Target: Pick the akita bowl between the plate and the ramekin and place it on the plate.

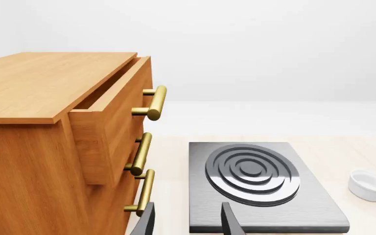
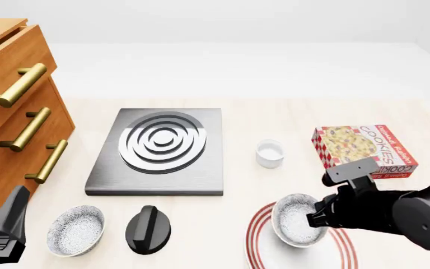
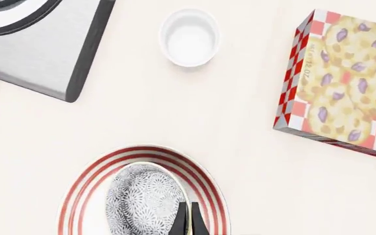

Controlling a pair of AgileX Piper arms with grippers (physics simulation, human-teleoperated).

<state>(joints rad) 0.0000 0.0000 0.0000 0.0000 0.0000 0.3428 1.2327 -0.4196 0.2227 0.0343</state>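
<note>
My right gripper (image 2: 317, 217) is shut on the rim of the akita bowl (image 2: 297, 221), which hangs tilted over the plate (image 2: 258, 246), its speckled inside turned toward the front camera. In the right wrist view the bowl's patterned inside (image 3: 142, 198) shows inside the plate's red rings (image 3: 82, 188), with the gripper (image 3: 189, 218) pinched on its rim. Whether the bowl touches the plate, I cannot tell. The ramekin (image 2: 270, 153) (image 3: 189, 36) stands just beyond the plate. My left gripper (image 2: 6, 227) (image 1: 188, 224) stands open and empty at the near left.
An identical bowl (image 2: 75, 230) and a black knob (image 2: 148, 228) lie at the near left. A grey burner slab (image 2: 159, 148) sits mid-table. A cookie box (image 2: 364, 148) lies at the right. A wooden drawer cabinet (image 2: 13, 112) with brass handles stands at the left, its top drawer (image 1: 109, 122) partly open.
</note>
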